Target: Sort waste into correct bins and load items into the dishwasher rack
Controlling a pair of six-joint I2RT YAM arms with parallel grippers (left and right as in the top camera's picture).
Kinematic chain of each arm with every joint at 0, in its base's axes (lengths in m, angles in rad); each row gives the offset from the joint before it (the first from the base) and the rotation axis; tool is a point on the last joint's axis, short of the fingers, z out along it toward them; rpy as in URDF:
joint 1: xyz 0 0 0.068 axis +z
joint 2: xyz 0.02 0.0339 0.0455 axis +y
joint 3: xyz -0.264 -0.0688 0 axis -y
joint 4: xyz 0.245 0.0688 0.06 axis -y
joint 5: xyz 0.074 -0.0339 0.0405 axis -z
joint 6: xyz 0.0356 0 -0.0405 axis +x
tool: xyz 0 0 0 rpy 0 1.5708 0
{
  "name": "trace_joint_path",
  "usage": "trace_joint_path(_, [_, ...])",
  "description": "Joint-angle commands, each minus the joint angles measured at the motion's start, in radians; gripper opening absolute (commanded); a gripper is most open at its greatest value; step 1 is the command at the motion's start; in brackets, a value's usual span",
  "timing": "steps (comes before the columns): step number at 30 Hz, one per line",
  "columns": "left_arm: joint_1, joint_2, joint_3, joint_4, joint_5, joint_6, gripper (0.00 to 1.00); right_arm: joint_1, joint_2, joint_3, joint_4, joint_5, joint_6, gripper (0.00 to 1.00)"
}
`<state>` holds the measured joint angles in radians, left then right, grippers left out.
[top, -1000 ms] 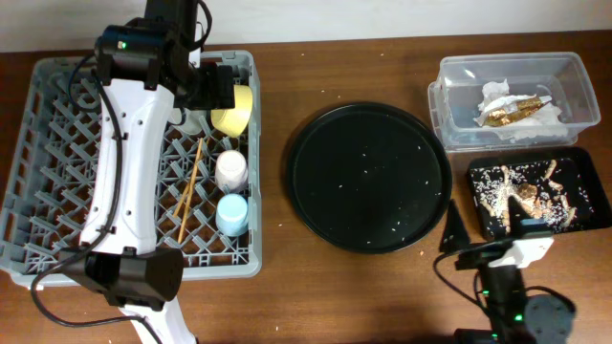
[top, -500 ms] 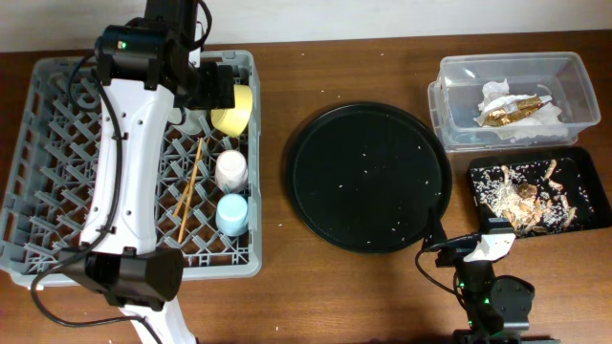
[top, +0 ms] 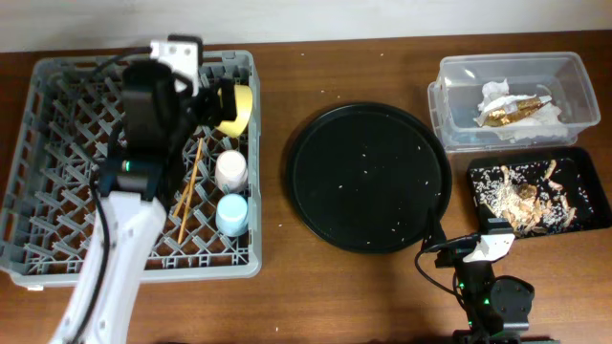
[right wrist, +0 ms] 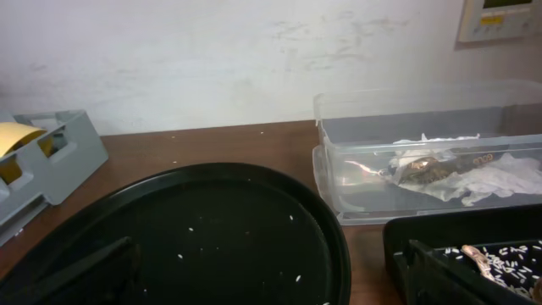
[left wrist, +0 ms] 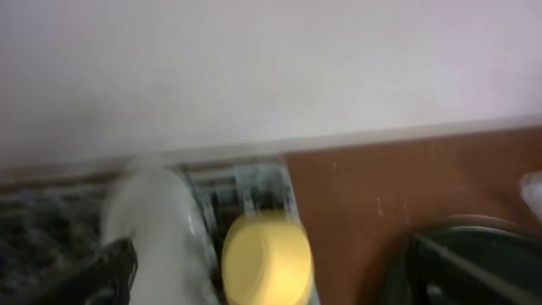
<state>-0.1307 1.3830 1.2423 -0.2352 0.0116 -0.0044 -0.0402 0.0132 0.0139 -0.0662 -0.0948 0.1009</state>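
- Near edge, right of the middle: the right hand (right wrist: 269, 254) sits low with its two dark fingers spread wide. Nothing lies between them and they touch nothing.
- Just ahead of it lie the large round black tray (top: 368, 177) and, nearer the right edge, the shallow flat black rectangular tray (top: 481, 222), which holds the brownish food scraps with bones and pale crumbs (top: 535, 196). A careless swing from this low pose could clip that flat tray's rim and scatter crumbs over the desk.
- Left side of the desk: the large square grey plastic crate (top: 57, 191) carries the small blue cup (top: 231, 212), the small pink cup (top: 230, 170) and the two thin wooden chopsticks (top: 191, 191). The chopsticks lie slanted and loose across the pegs, so a brush from the arm above might push them through the lattice.
- Towards the far edge: the small yellow bowl (top: 235, 107) lies tilted at the crate's far right corner, with the left hand (top: 208, 103) just beside it.
- The left wrist view is blurred, but the left hand's fingers look apart and grip nothing. I cannot tell whether one touches the bowl. A knock here could roll the bowl over the crate wall.
- The pale shape beside the bowl is probably the pale grey-green round plate (left wrist: 157, 229), which could tip.
- Far right corner: the clear plastic rectangular tub (top: 449, 96) holds the crumpled white paper napkins (top: 497, 96) and the shiny gold-brown wrapper (top: 512, 110), well apart from both hands.
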Motion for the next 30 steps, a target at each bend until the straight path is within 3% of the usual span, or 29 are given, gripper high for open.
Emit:
trace_joint_path(1, [0.071, -0.292, -0.401, 0.193, 0.016, 0.066, 0.99, 0.008, -0.010, -0.008, -0.004, -0.005, 0.004, 0.99])
trace_joint_path(2, [0.100, -0.452, -0.629, 0.347, 0.016, 0.066, 0.99, 0.008, -0.010, -0.008, -0.004, -0.005, 0.004, 0.98])
trace_joint_path(4, [0.143, -0.696, -0.919, 0.508, 0.015, 0.067, 0.99, 0.008, -0.010, -0.008, -0.004, -0.005, 0.004, 0.98])
trace_joint_path(7, [0.195, -1.058, -1.186, 0.537, 0.015, 0.067, 0.99, 0.008, -0.010, -0.008, -0.004, -0.005, 0.004, 0.98])
trace_joint_path(8, [0.195, -1.147, -1.236, 0.523, 0.017, 0.067, 0.99, 0.008, -0.010, -0.008, -0.004, -0.005, 0.004, 0.98])
trace_joint_path(13, [0.194, -1.363, -1.234, 0.150, 0.003, 0.164, 0.99, 0.008, -0.010, -0.008, -0.004, -0.005, 0.004, 0.99])
trace_joint_path(30, [0.184, -1.378, -1.234, 0.153, 0.004, 0.164, 0.99, 0.008, -0.010, -0.008, -0.004, -0.005, 0.004, 0.98])
